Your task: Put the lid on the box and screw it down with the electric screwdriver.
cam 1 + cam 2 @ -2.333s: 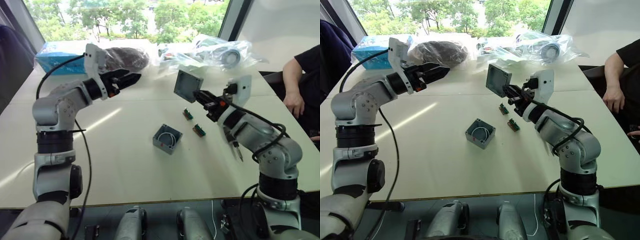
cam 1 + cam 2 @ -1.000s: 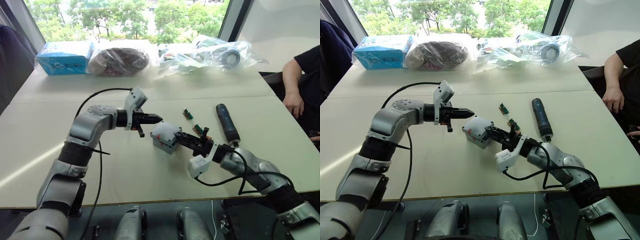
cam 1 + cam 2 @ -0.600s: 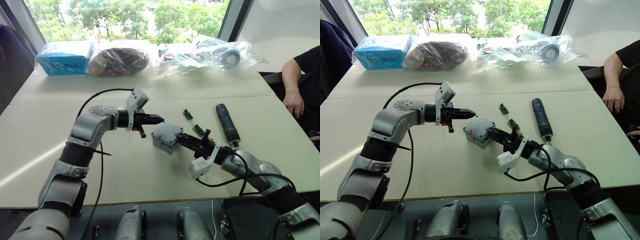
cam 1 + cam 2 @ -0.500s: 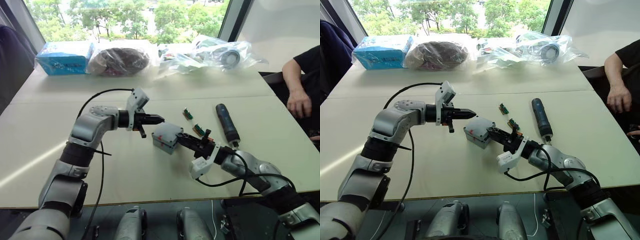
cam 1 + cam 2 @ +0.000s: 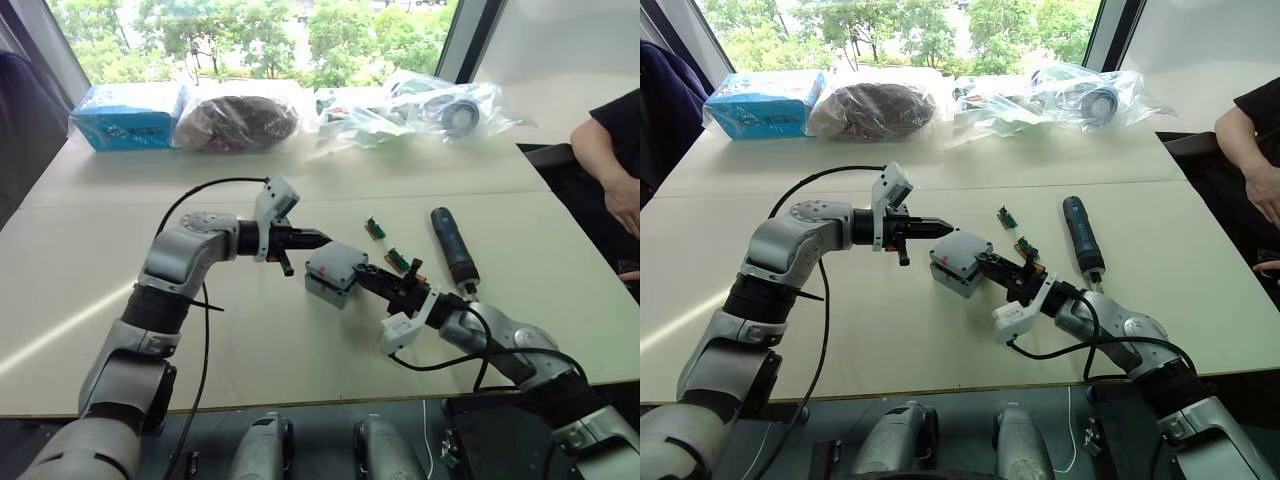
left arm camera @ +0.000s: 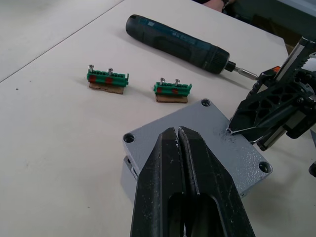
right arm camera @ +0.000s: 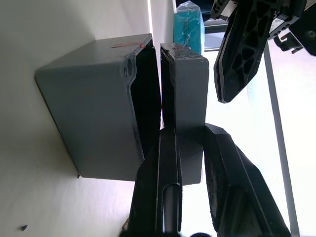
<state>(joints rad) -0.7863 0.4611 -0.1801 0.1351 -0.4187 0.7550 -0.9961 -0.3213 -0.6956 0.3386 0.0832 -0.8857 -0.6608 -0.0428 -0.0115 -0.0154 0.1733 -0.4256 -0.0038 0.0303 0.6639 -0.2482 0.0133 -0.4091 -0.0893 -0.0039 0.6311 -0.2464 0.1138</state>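
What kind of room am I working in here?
Likely an office or meeting room used as a workbench: a wide pale table, a big window onto trees, and bagged parts along the far edge.

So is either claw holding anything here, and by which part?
The right claw grips the lid by its edge, over the box. The left claw, shut, holds nothing.

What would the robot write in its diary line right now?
lid: over box, gap showing | right gripper: shut on lid | left gripper: shut, above lid | screwdriver: lying on table, untouched
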